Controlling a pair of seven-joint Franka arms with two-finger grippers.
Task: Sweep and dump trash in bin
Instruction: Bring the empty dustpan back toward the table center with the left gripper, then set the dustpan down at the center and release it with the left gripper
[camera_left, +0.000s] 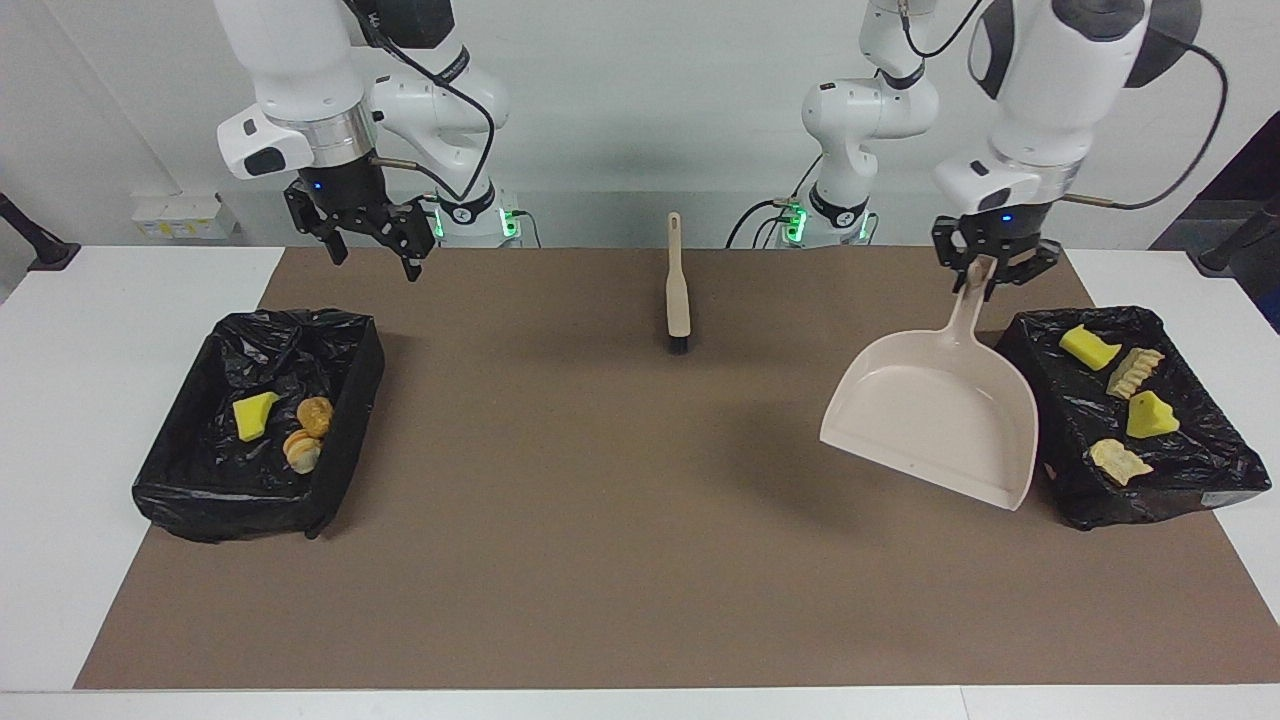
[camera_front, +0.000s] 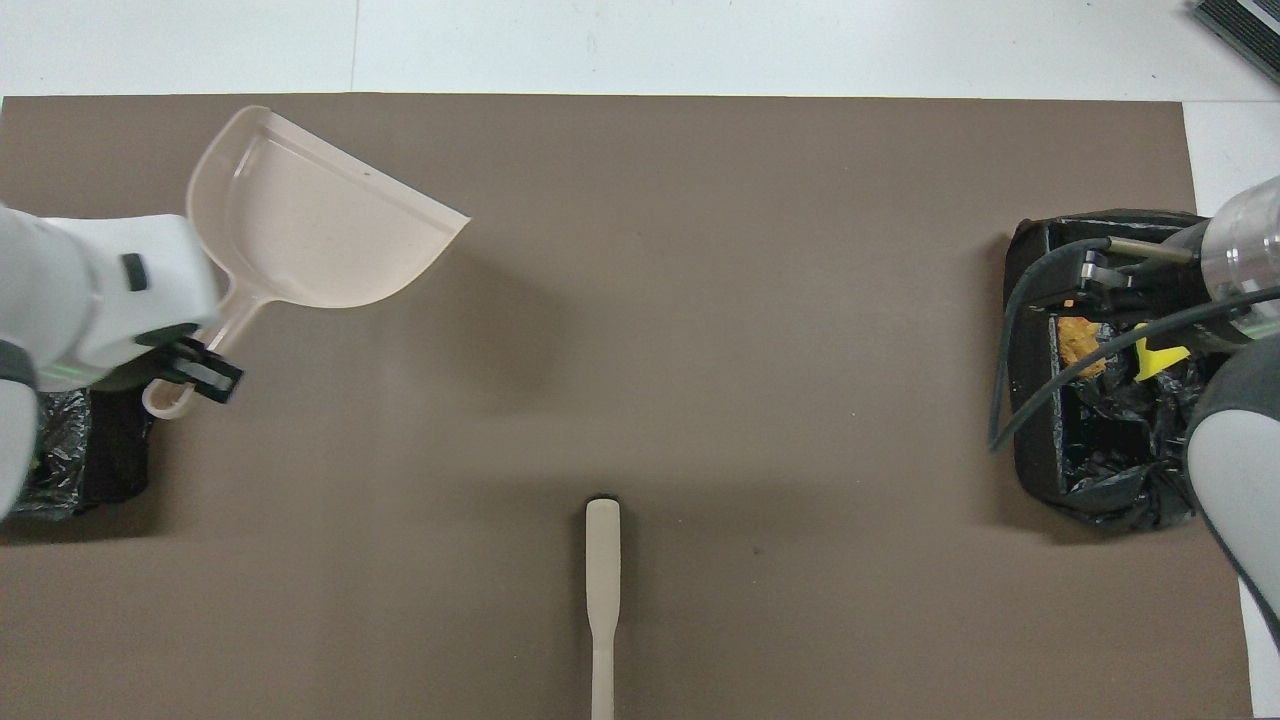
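Brown mat (camera_left: 640, 520) over white table; no trash loose on it. Trash lies in two black-lined bins: lower left of the facing view (camera_left: 255, 430) and right edge (camera_left: 1130, 415). Left gripper (camera_left: 985, 270) is clamped on the dustpan (camera_left: 935, 410) handle — pan hangs empty, mouth down, just beside the right-edge bin. Right gripper (camera_left: 375, 240) hangs splayed, empty, above the other bin. Brush (camera_left: 678, 285) lies top centre, long axis toward the robots. Overhead view: both bins largely hidden by the arms.
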